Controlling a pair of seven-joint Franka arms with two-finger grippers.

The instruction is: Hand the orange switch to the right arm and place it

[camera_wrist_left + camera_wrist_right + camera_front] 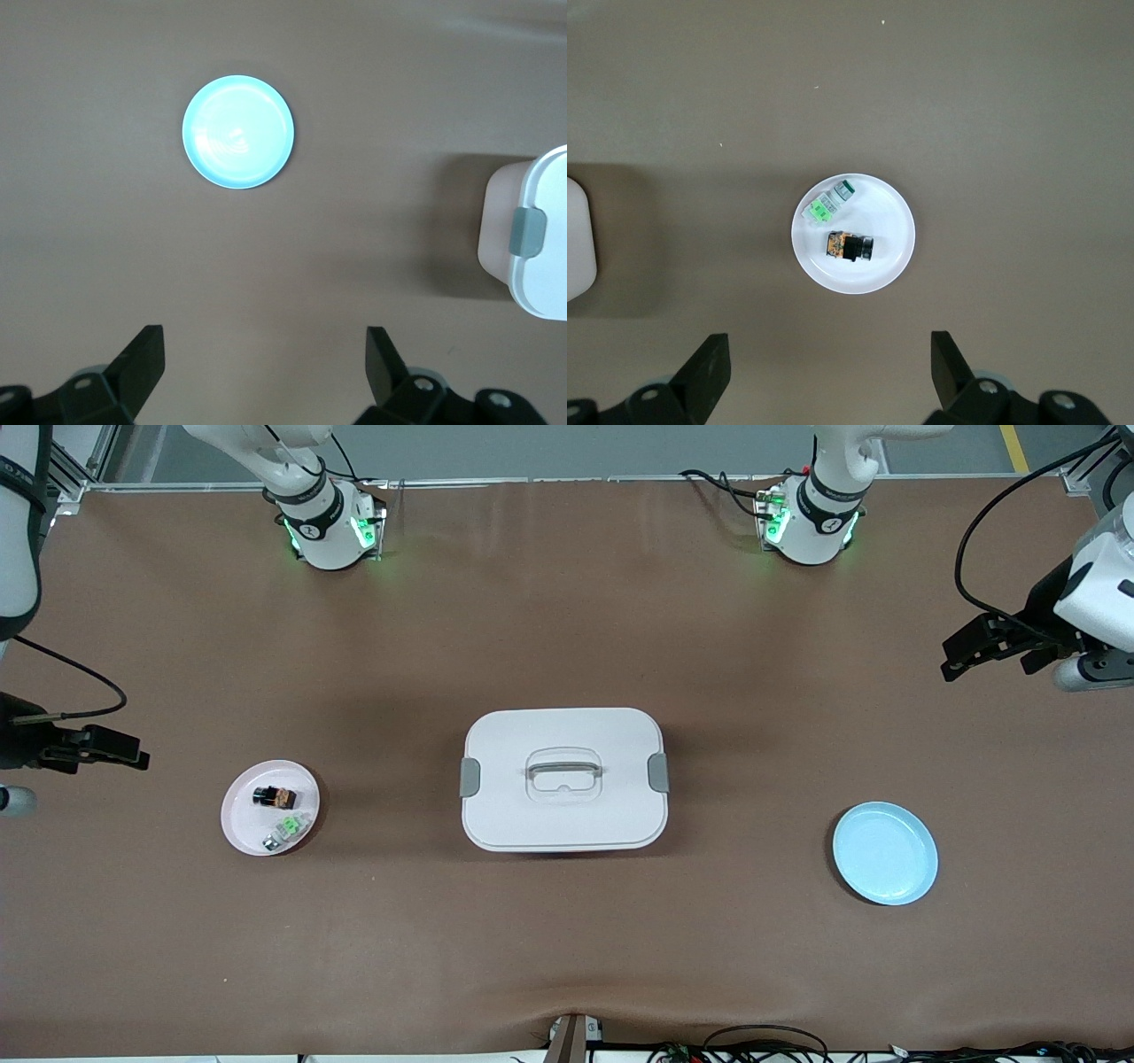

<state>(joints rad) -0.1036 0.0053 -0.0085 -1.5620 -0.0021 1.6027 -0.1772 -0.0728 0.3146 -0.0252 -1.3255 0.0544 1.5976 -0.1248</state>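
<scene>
The orange switch lies on a small pink plate toward the right arm's end of the table, beside a tiny green-and-white part. In the right wrist view the switch lies on the plate with the green-and-white part. My right gripper hangs open and empty in the air, off to the side of that plate; its fingers also show in its wrist view. My left gripper is open and empty, up over the left arm's end of the table, and shows in its wrist view.
A white lidded box with a grey handle and clips stands in the middle of the table. A light blue plate lies bare toward the left arm's end and also shows in the left wrist view.
</scene>
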